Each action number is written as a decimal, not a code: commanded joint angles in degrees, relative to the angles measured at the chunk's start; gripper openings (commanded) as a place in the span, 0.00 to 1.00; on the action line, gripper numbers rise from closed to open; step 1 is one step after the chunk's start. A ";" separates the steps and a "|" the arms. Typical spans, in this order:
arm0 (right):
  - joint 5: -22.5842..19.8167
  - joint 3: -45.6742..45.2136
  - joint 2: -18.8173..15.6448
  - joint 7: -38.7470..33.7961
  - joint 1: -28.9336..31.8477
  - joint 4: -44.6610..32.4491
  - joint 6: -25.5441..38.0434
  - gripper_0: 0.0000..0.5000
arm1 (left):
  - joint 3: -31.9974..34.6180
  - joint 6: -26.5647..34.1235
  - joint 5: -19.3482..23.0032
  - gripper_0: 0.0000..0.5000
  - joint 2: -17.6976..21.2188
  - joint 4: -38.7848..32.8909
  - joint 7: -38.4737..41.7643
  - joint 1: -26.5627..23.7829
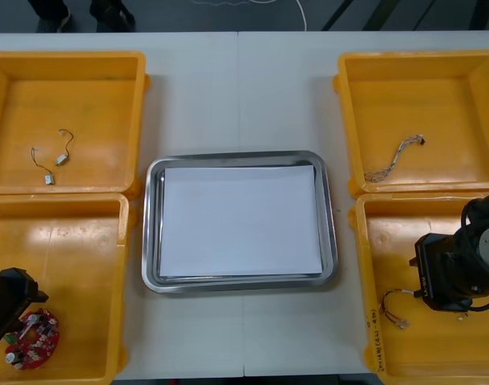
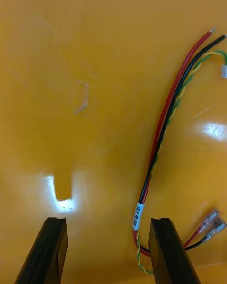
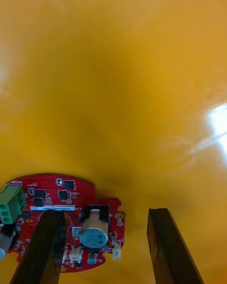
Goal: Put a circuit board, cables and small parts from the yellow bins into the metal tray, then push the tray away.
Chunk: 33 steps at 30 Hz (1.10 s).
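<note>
The light table (image 1: 240, 88) carries four yellow plastic bins, two per side, with the rectangular metal tray (image 1: 152, 233), white inside, centred between them so that either arm can reach it. None of the task items lies in the tray, so loading is judged not yet begun. The left gripper (image 3: 105, 213) hangs low in the near left bin (image 1: 68, 204) with its fingers spread wide. One finger (image 3: 49, 236) overlaps the round red circuit board (image 1: 34, 341) and the other stands over bare bin floor just beside the board's edge. This stance suits closing across the rim, though the grip looks off-centre. The right gripper (image 2: 108, 220) hangs in the near right bin (image 1: 365, 265), fingers likewise apart and holding nothing. The red, black and yellow-green cable bundle (image 2: 163, 132) lies flat on the bin floor, its white-labelled section between the fingers and close against one finger (image 2: 163, 246). Its terminal ends lie outside that finger. A small shift toward the bundle would probably centre it before closing. A pale twisted cable (image 1: 393, 158) rests in the far right bin (image 1: 421, 58). Two small metal parts (image 1: 48, 178) with thin leads lie in the far left bin (image 1: 64, 60), apart from both grippers.
</note>
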 commanded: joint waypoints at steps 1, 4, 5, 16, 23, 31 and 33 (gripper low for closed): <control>4.00 4.08 0.87 -5.24 1.22 -0.63 -2.12 1.00 | -0.55 -1.50 0.39 1.00 -0.84 -0.64 -5.88 2.69; 5.23 5.58 0.87 -6.30 1.22 -0.63 -2.82 1.00 | -0.99 -1.94 0.30 1.00 -0.84 -0.64 -5.88 2.69; 5.23 5.75 0.87 -6.39 1.22 -0.63 -2.82 1.00 | -1.07 -1.94 0.30 1.00 -0.84 -0.64 -5.79 2.69; 8.39 8.83 0.96 -7.70 2.98 -0.98 -5.11 1.00 | -2.74 -3.17 -0.05 1.00 -0.84 -0.55 -5.88 3.22; 11.20 10.50 0.87 -8.50 4.47 -0.98 -7.13 1.00 | -2.92 -3.79 0.22 0.90 -0.84 -0.64 -6.23 3.92; 11.38 10.76 0.87 -8.85 5.70 -1.07 -9.15 0.89 | -2.92 -3.96 0.13 0.00 -0.84 -0.64 -6.67 4.10; 11.64 10.85 0.87 -8.85 6.05 -0.98 -9.68 0.58 | -2.92 -3.96 0.13 0.00 -0.84 -0.64 -6.67 4.18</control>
